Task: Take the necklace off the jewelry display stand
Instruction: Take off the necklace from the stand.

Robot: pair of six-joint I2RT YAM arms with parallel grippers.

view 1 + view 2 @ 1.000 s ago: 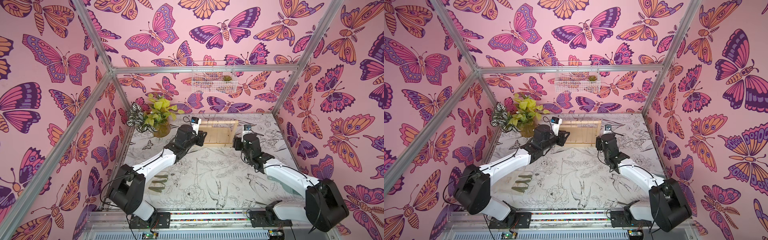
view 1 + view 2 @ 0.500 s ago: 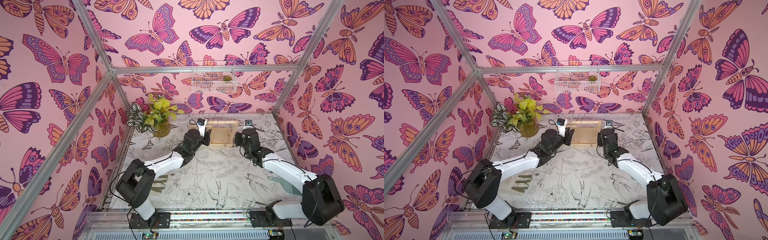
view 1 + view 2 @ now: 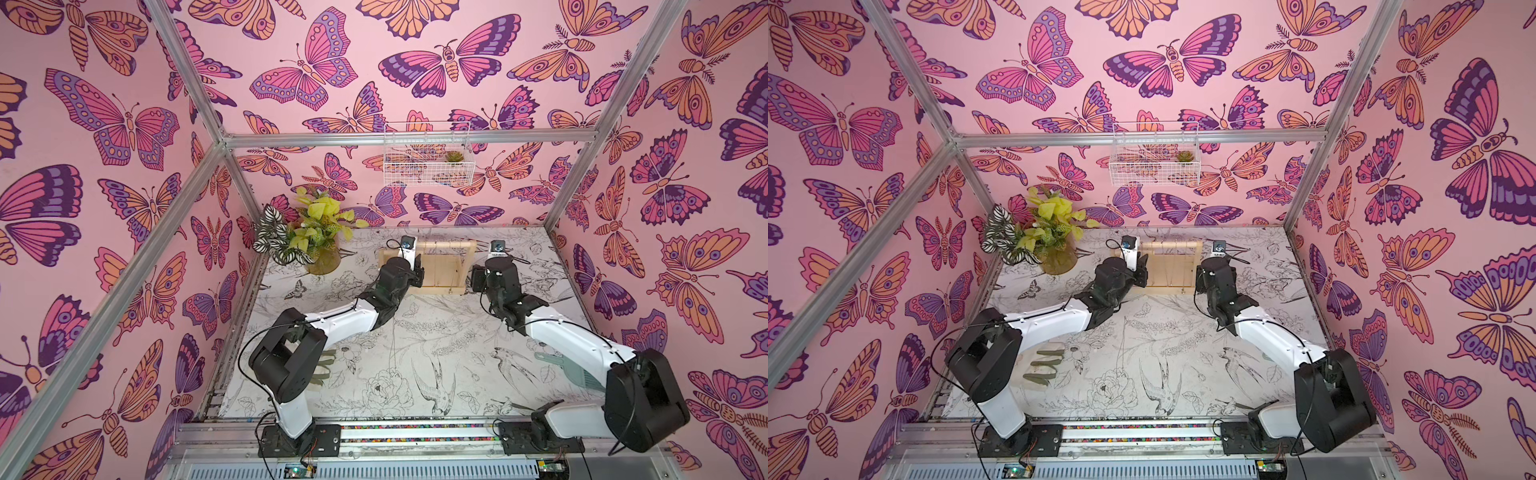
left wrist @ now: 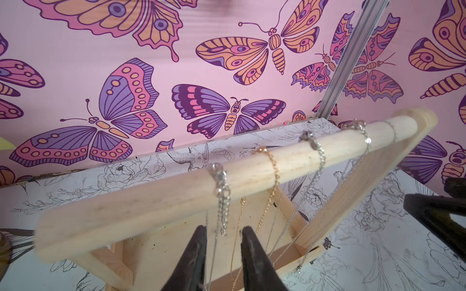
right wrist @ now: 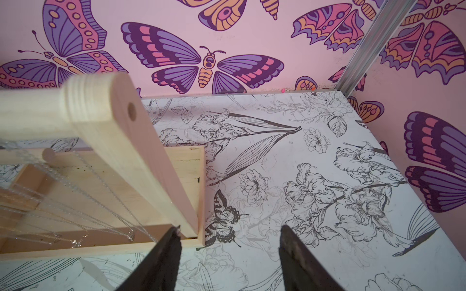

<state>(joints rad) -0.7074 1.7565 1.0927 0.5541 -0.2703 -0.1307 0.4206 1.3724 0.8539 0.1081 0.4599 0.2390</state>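
The jewelry display stand (image 3: pixel 441 275) (image 3: pixel 1172 272) of pale wood stands at the back of the table. Several necklaces hang from its crossbar (image 4: pixel 252 173). A silver necklace (image 4: pixel 220 177) with a clasp and a gold necklace (image 4: pixel 271 163) are nearest my left gripper (image 4: pixel 224 234). That gripper is narrowly open just below the bar, and thin strands of both chains hang untouched between its fingers. My right gripper (image 5: pixel 230 230) is open wide beside the stand's right upright (image 5: pixel 141 161), well above the base board's corner, with nothing between its fingers. Both top views show the left gripper (image 3: pixel 419 266) (image 3: pixel 1144 266) and the right gripper (image 3: pixel 478 279) (image 3: pixel 1200 279) flanking the stand.
A potted plant (image 3: pixel 312 239) stands left of the stand, and a white wire basket (image 3: pixel 428 160) hangs on the back wall above it. Olive strips on a pad (image 3: pixel 1044 365) lie near the left arm's base. A teal scoop (image 3: pixel 555 362) lies under the right arm. Butterfly walls close three sides.
My left arm has stretched further in, bringing its gripper from the stand's left end to the hanging chains; its jaws have narrowed a little. The right gripper has edged slightly toward the back.
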